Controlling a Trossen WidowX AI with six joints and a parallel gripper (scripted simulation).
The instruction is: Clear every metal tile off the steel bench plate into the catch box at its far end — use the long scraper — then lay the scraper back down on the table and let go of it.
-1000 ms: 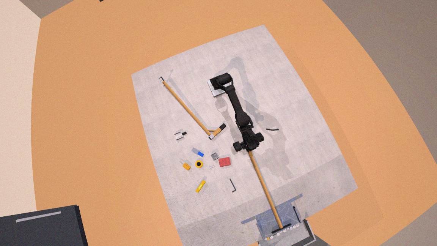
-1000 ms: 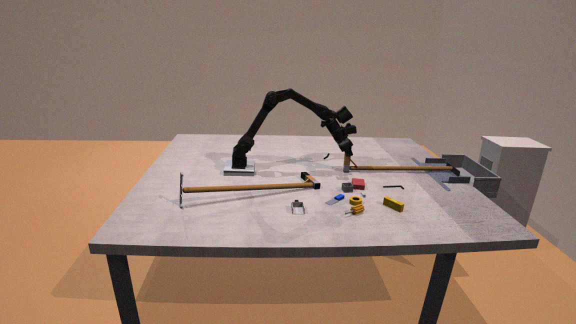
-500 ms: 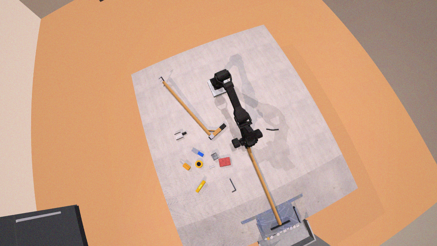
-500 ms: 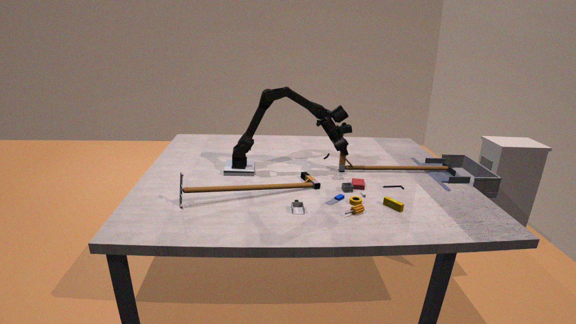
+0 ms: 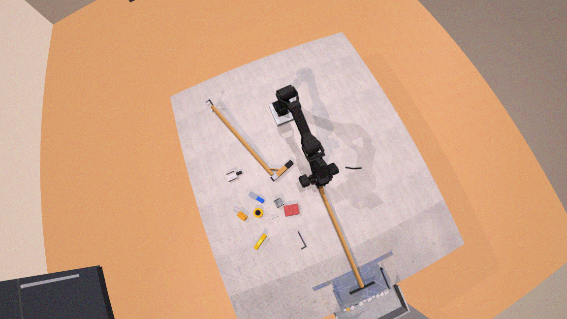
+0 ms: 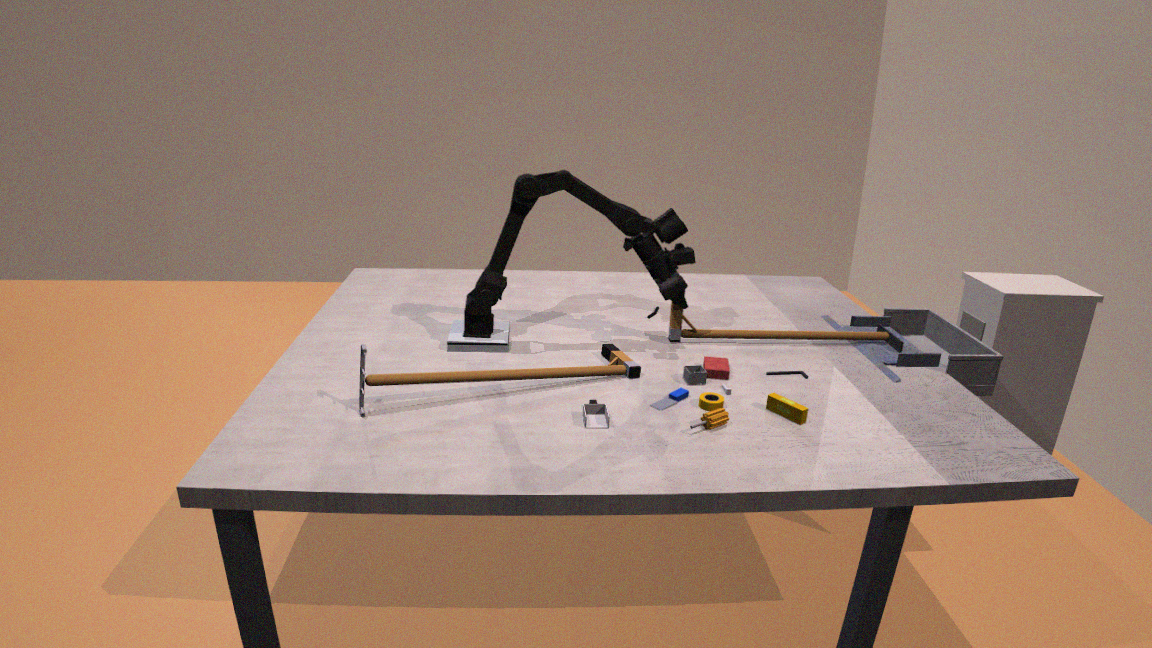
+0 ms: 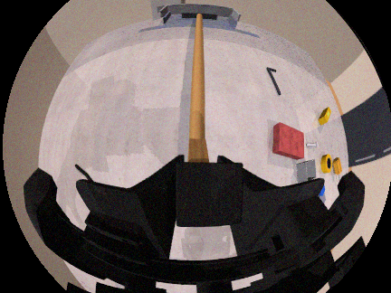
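Observation:
My gripper (image 5: 321,185) (image 6: 679,304) (image 7: 201,160) is shut on the scraper's upright grip, just above the table. The scraper's long wooden shaft (image 5: 340,234) (image 6: 781,334) (image 7: 197,81) runs low to its dark blade (image 5: 362,288) (image 7: 199,16), which is over the blue-grey bench plate (image 5: 343,292). Several small pale metal tiles (image 5: 369,299) and an orange one (image 5: 348,309) form a row beyond the blade, seemingly just inside the catch box (image 5: 401,299) (image 6: 973,366) at its near edge. No tile shows on the visible plate. The box's far part is cut off in the top view.
A second wooden-shafted tool, a rake (image 5: 241,139) (image 6: 499,375), lies beside the arm. A red block (image 5: 291,209) (image 6: 716,368) (image 7: 288,141), a hex key (image 5: 302,240) (image 7: 273,81), a yellow tape roll (image 5: 258,212) and a yellow bar (image 5: 260,241) (image 6: 786,407) lie to one side of the shaft.

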